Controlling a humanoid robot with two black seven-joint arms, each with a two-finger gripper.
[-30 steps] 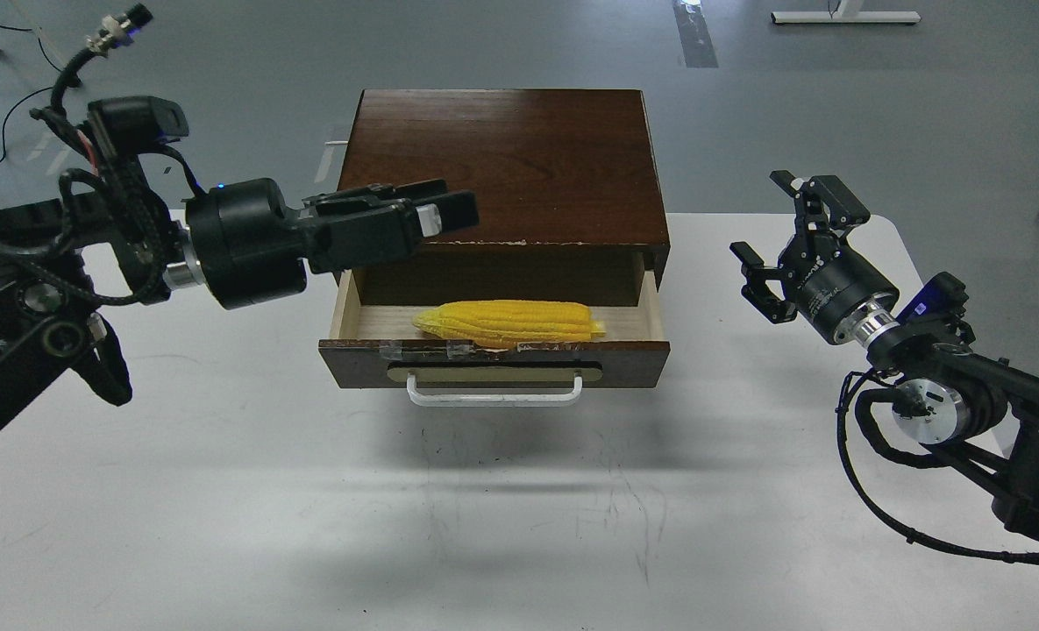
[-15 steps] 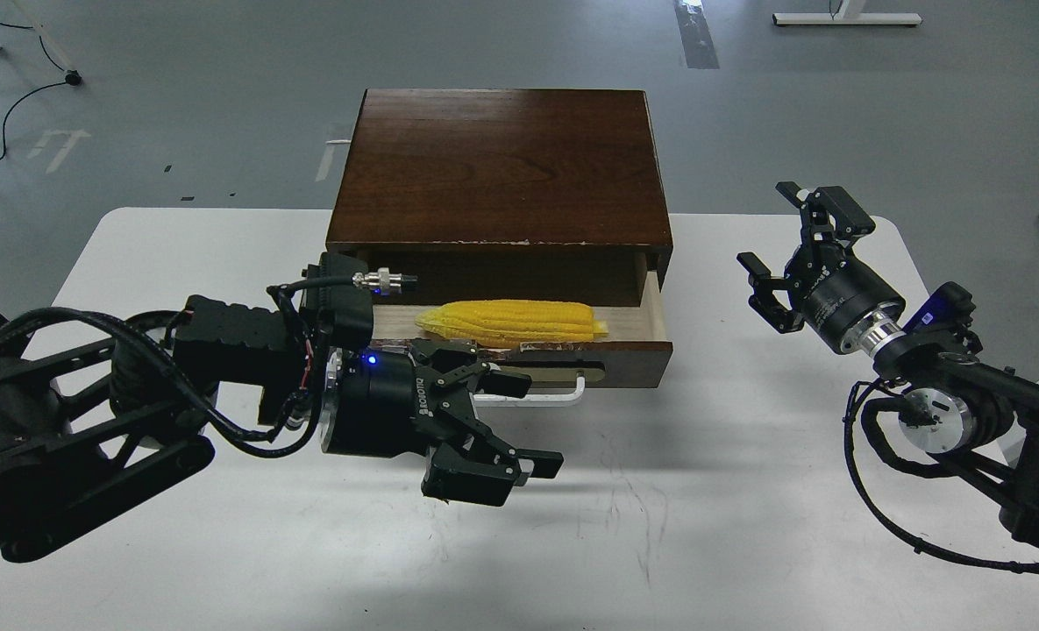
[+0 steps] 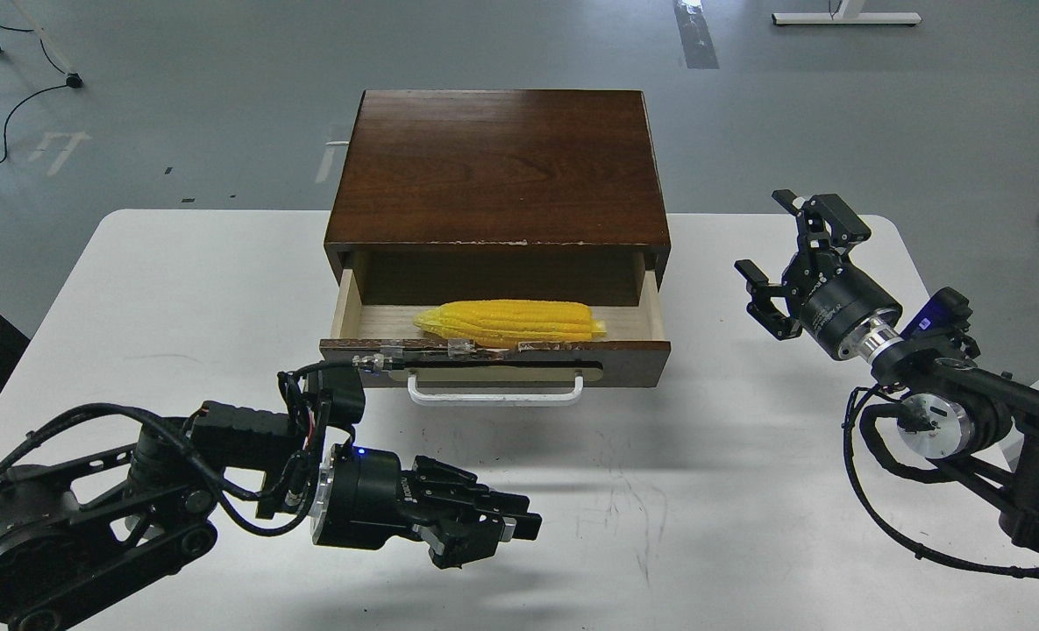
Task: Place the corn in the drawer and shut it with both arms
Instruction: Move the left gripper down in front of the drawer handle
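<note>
- Head view: bright yellow ridged corn cob [image 3: 508, 322] lying inside open pale-wood drawer [image 3: 357, 307], front part hidden behind drawer's taped edge.
- Left gripper [image 3: 493, 526] low over white table [image 3: 677, 491], pointing right, fingers pressed together, empty.
- Right gripper [image 3: 791, 254] raised beside dark cabinet [image 3: 500, 166], fingers spread, empty.

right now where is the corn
In the head view the corn lies centred in the open drawer, just behind its front edge and white handle.
</note>
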